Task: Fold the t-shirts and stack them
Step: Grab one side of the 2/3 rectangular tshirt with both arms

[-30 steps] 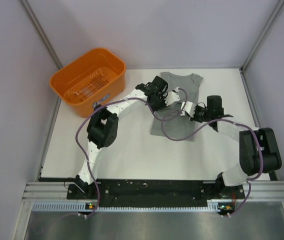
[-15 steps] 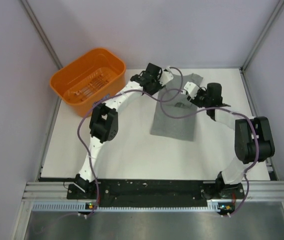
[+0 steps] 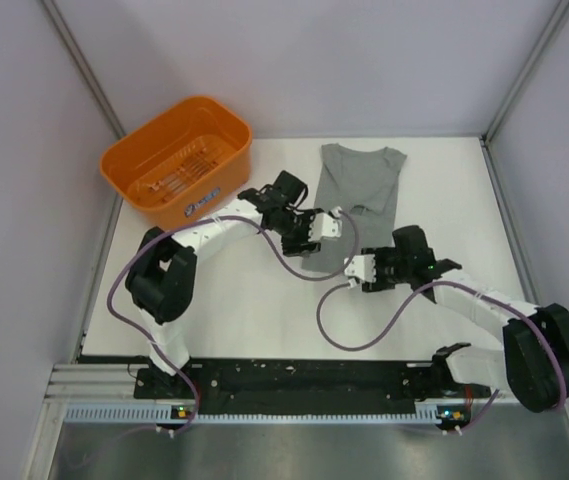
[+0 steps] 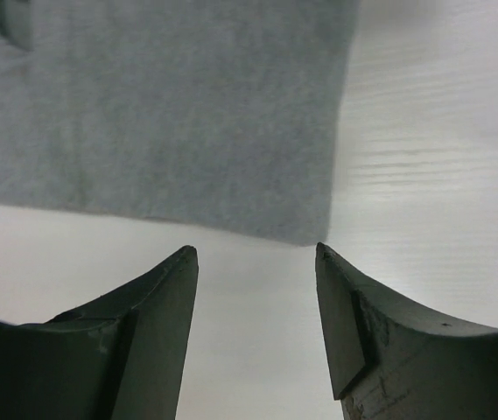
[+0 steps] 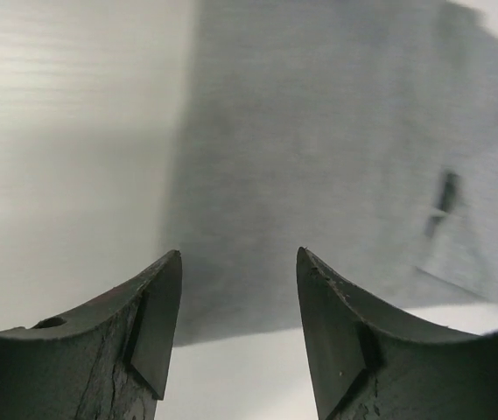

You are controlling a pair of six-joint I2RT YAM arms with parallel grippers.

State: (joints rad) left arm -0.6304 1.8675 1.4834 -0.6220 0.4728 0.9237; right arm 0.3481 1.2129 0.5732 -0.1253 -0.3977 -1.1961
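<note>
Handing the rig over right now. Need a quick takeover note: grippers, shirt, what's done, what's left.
Left gripper: open, empty, just short of a corner of the t-shirt.
Right gripper: open, empty, above the shirt's edge.
T-shirt: flat on the table, neck at the far side, sides apparently folded in to a narrow strip.
Orange basket: far left, apart from the shirt.
Left: cross fold, then stack.

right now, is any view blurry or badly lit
top view: sharp and evenly lit, shirt clear; left wrist view: shirt edge a little soft, fingers dark but in focus; right wrist view: shirt blurred, table washed pale
</note>
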